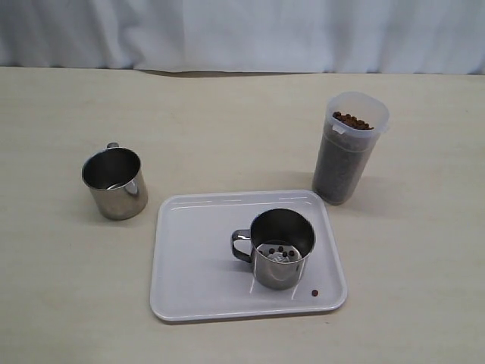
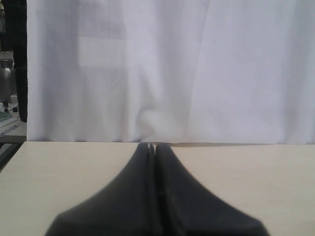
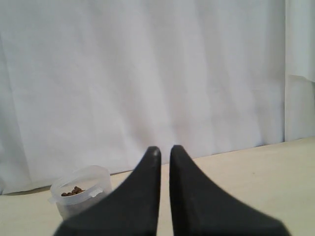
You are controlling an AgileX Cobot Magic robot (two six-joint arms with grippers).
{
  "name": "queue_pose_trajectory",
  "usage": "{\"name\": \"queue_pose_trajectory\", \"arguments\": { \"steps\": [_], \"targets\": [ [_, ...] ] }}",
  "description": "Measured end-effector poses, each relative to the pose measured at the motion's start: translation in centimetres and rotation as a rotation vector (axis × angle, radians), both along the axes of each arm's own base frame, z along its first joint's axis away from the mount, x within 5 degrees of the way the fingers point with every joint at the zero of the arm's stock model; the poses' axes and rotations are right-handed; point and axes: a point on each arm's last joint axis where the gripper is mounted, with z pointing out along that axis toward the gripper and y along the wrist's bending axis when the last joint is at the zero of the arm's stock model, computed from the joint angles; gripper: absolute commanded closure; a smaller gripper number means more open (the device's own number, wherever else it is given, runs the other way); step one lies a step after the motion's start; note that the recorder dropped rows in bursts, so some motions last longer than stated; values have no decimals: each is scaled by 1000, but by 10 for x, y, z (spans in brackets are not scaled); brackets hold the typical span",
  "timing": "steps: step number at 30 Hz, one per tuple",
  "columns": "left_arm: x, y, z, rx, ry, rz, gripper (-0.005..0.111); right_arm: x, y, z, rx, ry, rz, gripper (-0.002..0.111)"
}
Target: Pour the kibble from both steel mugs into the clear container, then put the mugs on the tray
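One steel mug [image 1: 282, 246] stands upright on the white tray [image 1: 189, 288] with a few kibble pellets [image 1: 277, 250] left in its bottom. The other steel mug [image 1: 114, 183] stands upright on the table left of the tray and looks empty. The clear container [image 1: 349, 148] stands behind the tray's right corner, filled nearly to the rim with kibble [image 1: 352, 120]. Neither gripper shows in the exterior view. My left gripper [image 2: 153, 145] is shut on nothing, above bare table. My right gripper [image 3: 165, 150] has its fingers nearly together, holding nothing, with the container [image 3: 81, 194] off to one side.
A single stray pellet [image 1: 314, 292] lies on the tray near its front right corner. A white curtain [image 1: 242, 34] hangs along the table's far edge. The beige table [image 1: 424, 250] stretches to the right of the tray.
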Motion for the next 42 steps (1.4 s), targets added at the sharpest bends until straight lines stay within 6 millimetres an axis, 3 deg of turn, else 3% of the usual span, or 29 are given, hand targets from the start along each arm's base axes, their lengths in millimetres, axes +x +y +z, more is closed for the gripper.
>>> {"name": "queue_pose_trajectory", "arguments": {
  "steps": [11,22,24,31,42],
  "targets": [
    [0,0,1,-1,-8,-2,107,0,0,0,0,0,0,103],
    [1,-6,10,-74,-161,-66,107,0,0,0,0,0,0,103],
    [7,-8,0,-99,-135,-86,107,0,0,0,0,0,0,103],
    [47,-15,-47,-49,220,-98,107,0,0,0,0,0,0,103],
    [82,-32,-106,120,409,-271,107,0,0,0,0,0,0,103]
  ]
}}
